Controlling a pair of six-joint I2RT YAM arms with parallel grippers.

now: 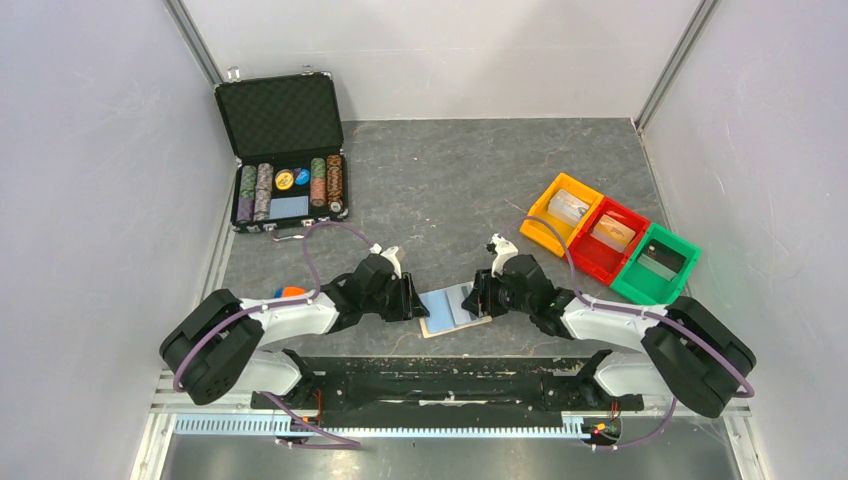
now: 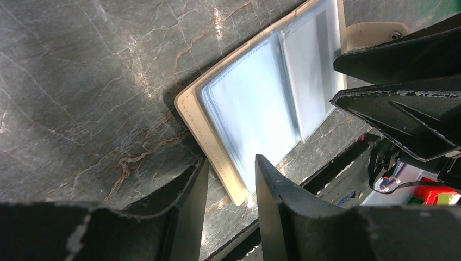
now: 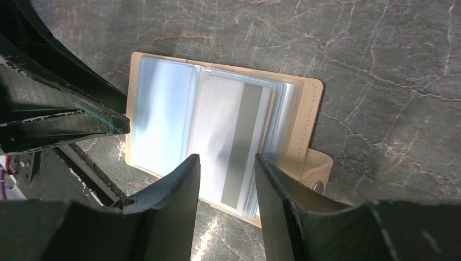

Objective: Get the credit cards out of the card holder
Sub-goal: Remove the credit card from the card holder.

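The card holder [image 1: 452,308] lies open on the dark marbled table between my two grippers, tan rim around pale blue clear sleeves. In the right wrist view the card holder [image 3: 304,119] shows a pale credit card [image 3: 217,119] with a grey stripe inside its right-hand sleeve, and the tan tab [image 3: 318,168] at the right. My right gripper [image 3: 227,163] is open just above that card. In the left wrist view my left gripper [image 2: 231,174] is only partly open, with the card holder's [image 2: 250,103] tan near corner between its fingers. The card [image 2: 315,65] shows there too.
A black foam-lined chip case [image 1: 285,150] stands open at the back left. Orange [image 1: 565,212], red [image 1: 610,238] and green [image 1: 655,262] bins stand at the right. The table's front edge and black rail [image 1: 430,375] run just in front of the card holder.
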